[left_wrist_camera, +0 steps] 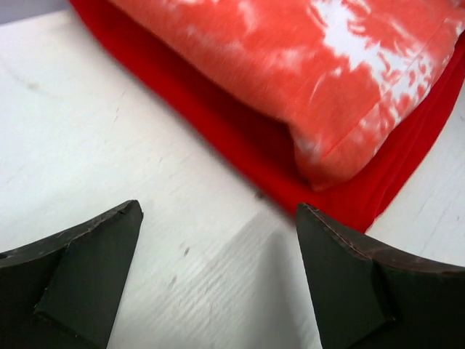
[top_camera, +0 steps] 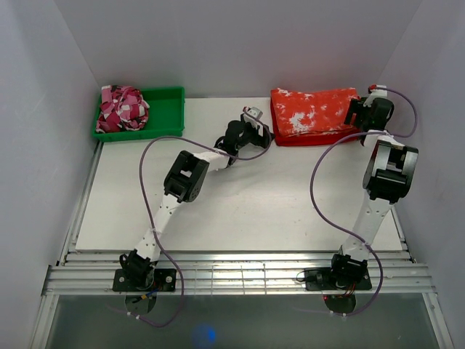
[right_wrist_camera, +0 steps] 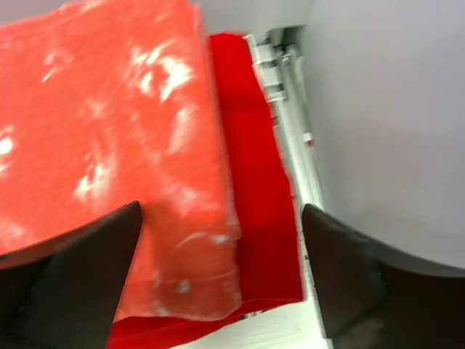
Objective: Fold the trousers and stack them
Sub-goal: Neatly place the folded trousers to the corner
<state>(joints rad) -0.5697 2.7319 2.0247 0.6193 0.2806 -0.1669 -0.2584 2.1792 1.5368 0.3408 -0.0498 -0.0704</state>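
Red cloth [top_camera: 290,139] largely hidden under folded trousers [top_camera: 314,110]; left gripper [left_wrist_camera: 218,209] and right gripper [right_wrist_camera: 219,209] both spread wide, empty.

The near and middle table [top_camera: 240,211] is bare and passable from 6 o'clock up to 12. At 1 o'clock the folded trousers [top_camera: 314,110], lying on a red cloth [top_camera: 305,139], block the far edge. At 11 o'clock stands a green tray [top_camera: 166,110] holding bundled cloth [top_camera: 122,107], with a bare strip between tray and stack. The left arm [top_camera: 185,178] slants in from 7 o'clock. The right arm [top_camera: 385,174] crowds 3 o'clock, near the side wall [top_camera: 436,145].
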